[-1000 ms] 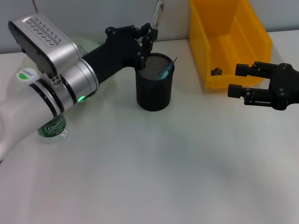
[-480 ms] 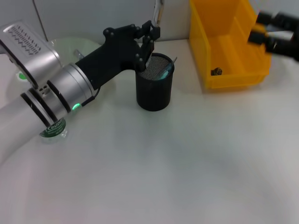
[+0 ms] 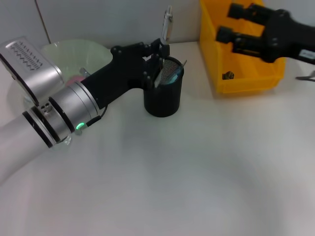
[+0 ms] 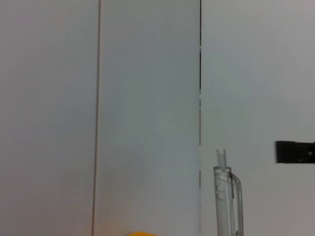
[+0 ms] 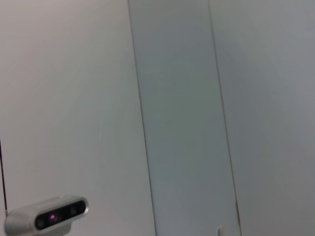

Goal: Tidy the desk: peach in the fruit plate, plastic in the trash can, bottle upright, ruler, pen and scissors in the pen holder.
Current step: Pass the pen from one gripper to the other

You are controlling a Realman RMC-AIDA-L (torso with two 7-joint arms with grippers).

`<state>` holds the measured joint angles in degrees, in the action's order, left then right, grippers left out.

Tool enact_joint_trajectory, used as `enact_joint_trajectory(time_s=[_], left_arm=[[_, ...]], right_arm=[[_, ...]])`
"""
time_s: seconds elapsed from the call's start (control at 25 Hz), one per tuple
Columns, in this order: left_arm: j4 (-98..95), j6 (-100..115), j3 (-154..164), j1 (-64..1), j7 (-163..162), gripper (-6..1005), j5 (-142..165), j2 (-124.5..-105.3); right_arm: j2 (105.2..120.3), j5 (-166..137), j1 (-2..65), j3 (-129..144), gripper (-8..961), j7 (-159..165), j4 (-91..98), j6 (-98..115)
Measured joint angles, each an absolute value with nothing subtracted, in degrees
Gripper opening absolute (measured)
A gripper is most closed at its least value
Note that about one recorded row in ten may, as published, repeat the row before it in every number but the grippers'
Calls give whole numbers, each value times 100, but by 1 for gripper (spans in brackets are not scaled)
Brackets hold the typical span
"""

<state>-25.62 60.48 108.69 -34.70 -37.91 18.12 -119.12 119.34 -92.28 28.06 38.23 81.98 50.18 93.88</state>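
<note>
A: What had changed from half a second before?

B: The right gripper (image 3: pixel 225 22) had swung inward from the frame's far right edge to hover over the trash can (image 3: pixel 241 73), jaws spread wide and holding nothing. The left gripper (image 3: pixel 156 58) had shifted sideways over the pen holder (image 3: pixel 162 101).

A: And the pen (image 3: pixel 167 24)?

B: Upright, long axis near vertical, clip end up (tip sticking out below the jaws, which were clamped on it), just above the holder's rim. Behind the arm sat the fruit plate (image 3: pixel 74 51) on the worktop (image 3: pixel 197 172).
</note>
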Motion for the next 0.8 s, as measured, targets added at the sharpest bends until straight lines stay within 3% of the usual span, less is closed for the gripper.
enact_joint_trajectory(time_s=[0.8], left_arm=[[-2548,6200,11053,-3391,-3824,215,1810,-11918]], right_arm=[[11936,-8915,3237,4628,758,7935,4447,8565]])
